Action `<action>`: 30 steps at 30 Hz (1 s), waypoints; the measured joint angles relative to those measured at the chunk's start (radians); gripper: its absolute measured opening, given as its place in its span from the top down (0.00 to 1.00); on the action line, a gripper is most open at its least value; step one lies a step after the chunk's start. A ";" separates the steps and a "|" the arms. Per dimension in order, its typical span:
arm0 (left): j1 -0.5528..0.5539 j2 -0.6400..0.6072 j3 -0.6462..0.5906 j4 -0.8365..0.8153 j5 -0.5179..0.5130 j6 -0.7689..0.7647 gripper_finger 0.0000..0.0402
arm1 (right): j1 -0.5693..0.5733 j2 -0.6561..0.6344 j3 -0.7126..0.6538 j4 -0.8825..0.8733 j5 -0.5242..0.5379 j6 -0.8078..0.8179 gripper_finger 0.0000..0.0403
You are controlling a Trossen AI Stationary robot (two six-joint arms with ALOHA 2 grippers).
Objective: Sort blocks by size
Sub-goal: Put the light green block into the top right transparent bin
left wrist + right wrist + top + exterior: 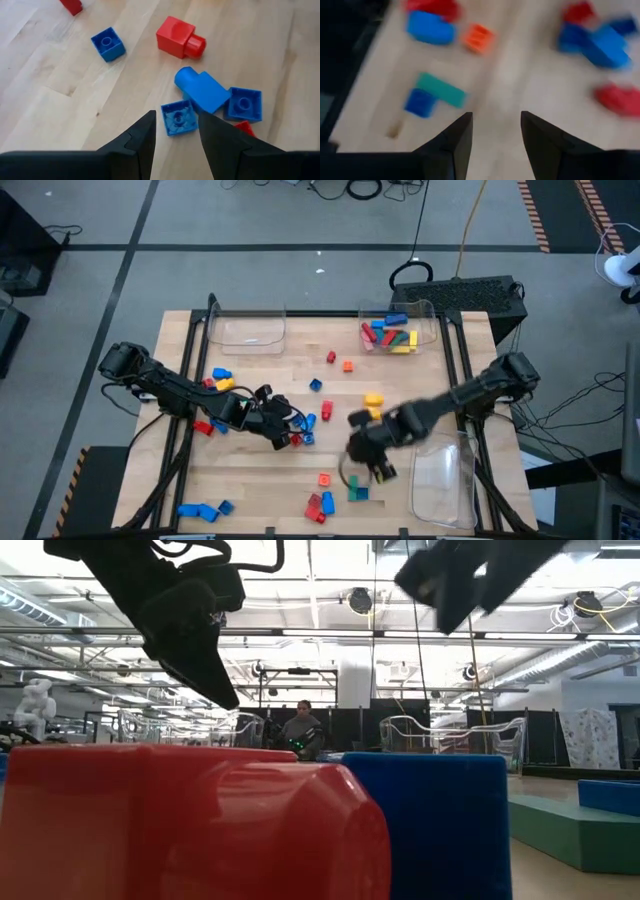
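Blocks of red, blue, yellow, green and orange lie scattered on the wooden table [180,330]. My left gripper [284,432] [176,134] hangs open at the middle left, pointing down over a small cluster. A small blue cube [177,117] lies on the wood just ahead of its fingertips, beside a longer blue block [202,90] and another blue cube [244,104]. My right gripper [368,464] [495,131] is open over bare wood at the near middle, with nothing between its fingers. A green block [440,90] joined to a blue one [420,102] lies ahead of it.
A clear tray [250,330] stands at the far left. Another [432,320] at the far right holds several blocks, and a third [445,480] sits at the near right. A red block [180,820] and a blue one [430,820] fill the low view.
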 joint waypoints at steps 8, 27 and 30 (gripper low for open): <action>-0.027 0.000 0.000 0.056 0.000 0.001 0.63 | 0.114 0.112 0.002 0.217 0.000 -0.197 0.61; -0.026 0.000 0.000 0.053 -0.019 0.002 0.63 | 0.118 0.393 0.194 -0.051 0.005 -0.666 0.49; -0.026 0.000 0.000 0.052 -0.019 0.002 0.63 | 0.118 0.413 0.194 -0.064 0.006 -0.703 0.48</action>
